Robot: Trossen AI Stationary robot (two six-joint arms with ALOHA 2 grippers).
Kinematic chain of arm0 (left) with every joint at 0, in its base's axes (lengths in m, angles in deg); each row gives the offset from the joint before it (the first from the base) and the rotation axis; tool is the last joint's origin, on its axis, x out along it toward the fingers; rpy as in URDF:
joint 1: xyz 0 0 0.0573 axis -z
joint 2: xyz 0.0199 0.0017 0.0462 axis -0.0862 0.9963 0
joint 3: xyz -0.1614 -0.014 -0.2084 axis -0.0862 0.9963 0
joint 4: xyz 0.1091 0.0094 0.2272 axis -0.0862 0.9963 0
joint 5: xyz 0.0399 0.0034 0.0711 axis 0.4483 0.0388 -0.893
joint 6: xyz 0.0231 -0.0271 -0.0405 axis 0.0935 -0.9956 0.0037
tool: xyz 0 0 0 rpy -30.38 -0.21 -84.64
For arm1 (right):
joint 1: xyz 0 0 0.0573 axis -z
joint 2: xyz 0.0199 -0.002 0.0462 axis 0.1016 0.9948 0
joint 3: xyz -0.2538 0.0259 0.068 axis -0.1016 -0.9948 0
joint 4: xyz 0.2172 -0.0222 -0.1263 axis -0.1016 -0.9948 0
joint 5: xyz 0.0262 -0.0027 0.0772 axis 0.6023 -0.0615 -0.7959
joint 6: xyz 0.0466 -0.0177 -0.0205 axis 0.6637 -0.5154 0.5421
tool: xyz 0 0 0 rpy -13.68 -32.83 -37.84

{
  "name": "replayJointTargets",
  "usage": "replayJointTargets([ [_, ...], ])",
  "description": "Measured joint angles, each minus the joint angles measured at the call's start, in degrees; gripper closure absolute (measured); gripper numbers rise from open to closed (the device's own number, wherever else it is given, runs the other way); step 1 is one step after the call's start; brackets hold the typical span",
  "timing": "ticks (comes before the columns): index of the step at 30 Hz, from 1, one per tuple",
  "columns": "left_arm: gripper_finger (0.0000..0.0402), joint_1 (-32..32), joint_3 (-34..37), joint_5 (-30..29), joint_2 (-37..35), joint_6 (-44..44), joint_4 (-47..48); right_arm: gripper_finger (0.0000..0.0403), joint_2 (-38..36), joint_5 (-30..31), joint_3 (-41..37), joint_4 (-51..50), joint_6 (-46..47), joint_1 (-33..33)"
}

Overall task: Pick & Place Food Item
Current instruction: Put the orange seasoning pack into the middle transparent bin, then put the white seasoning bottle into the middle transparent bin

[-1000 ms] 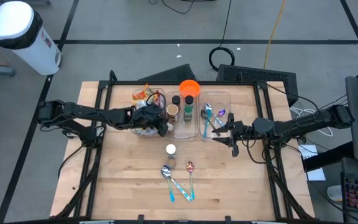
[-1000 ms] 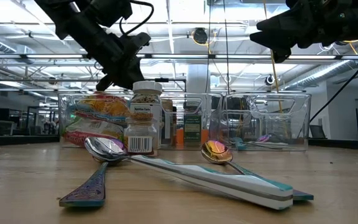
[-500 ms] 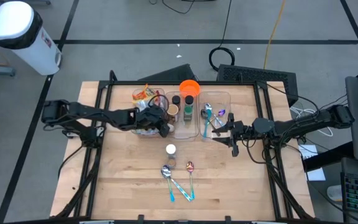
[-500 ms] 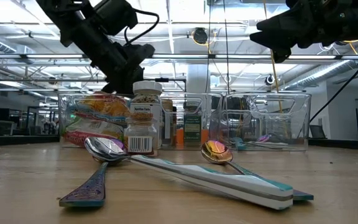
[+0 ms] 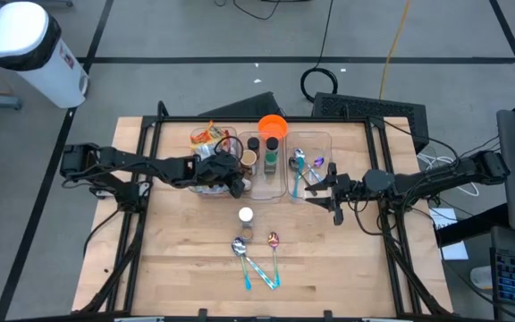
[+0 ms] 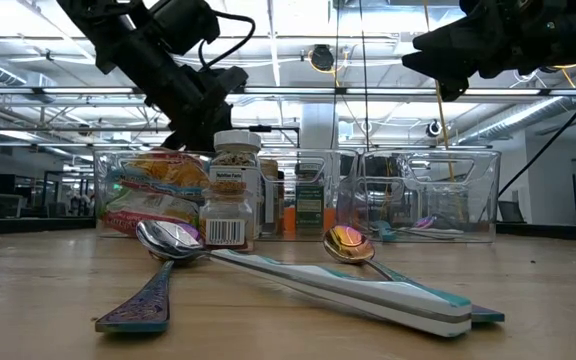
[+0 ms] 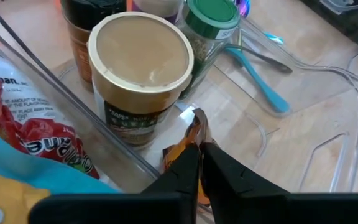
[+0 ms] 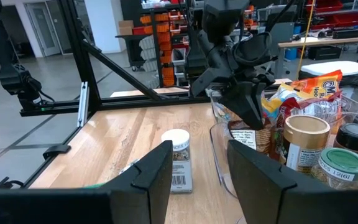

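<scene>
My left gripper [image 5: 232, 180] reaches slanting down into the middle clear bin, shut on a small orange-brown snack packet [image 7: 190, 124]. More snack packets [image 6: 153, 192] lie in the left bin, red and yellow ones [image 7: 23, 134] beside the fingers. The middle bin holds a tan-lidded jar [image 7: 143, 59] and a green-lidded jar [image 7: 212, 15]. My right gripper [image 8: 197, 177] hangs open and level above the table by the right bin [image 5: 313, 170], holding nothing. My left gripper pinches the orange-brown packet's upper corner [image 7: 191, 118] between its two fingertips. The fingers come slanting down from the table's left. The packet stands upright inside the bin against the clear wall next to the tan-lidded jar; its lower end is hidden by the fingers.
A white-capped spice jar [image 5: 246, 219] stands on the table in front of the bins. Three spoons [image 5: 256, 258] lie nearer the front edge. An orange bowl [image 5: 273, 126] sits behind the middle bin. Spoons [image 5: 300, 165] lie in the right bin.
My left gripper has dipped a little farther into the middle bin and then kept still. The right arm has not moved.
</scene>
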Motion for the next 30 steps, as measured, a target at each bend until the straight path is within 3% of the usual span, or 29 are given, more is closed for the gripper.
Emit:
replayJointTargets([
  [9,0.0289,0.22,0.02,0.17,-0.20,0.30,-0.31,0.0259,0.00,0.00,0.00,-0.19,0.00,0.01],
  [17,0.0207,0.22,0.07,2.00,-4.92,5.12,0.77,0.0259,0.00,0.00,0.00,-0.30,0.00,0.01],
  [22,0.0190,2.12,0.07,6.44,-8.90,9.84,1.02,0.0259,0.00,-0.02,0.00,-0.33,0.00,0.01],
  [30,0.0194,11.83,0.04,10.81,-10.58,15.63,-2.01,0.0259,0.00,-0.02,0.00,-0.22,0.00,0.00],
])
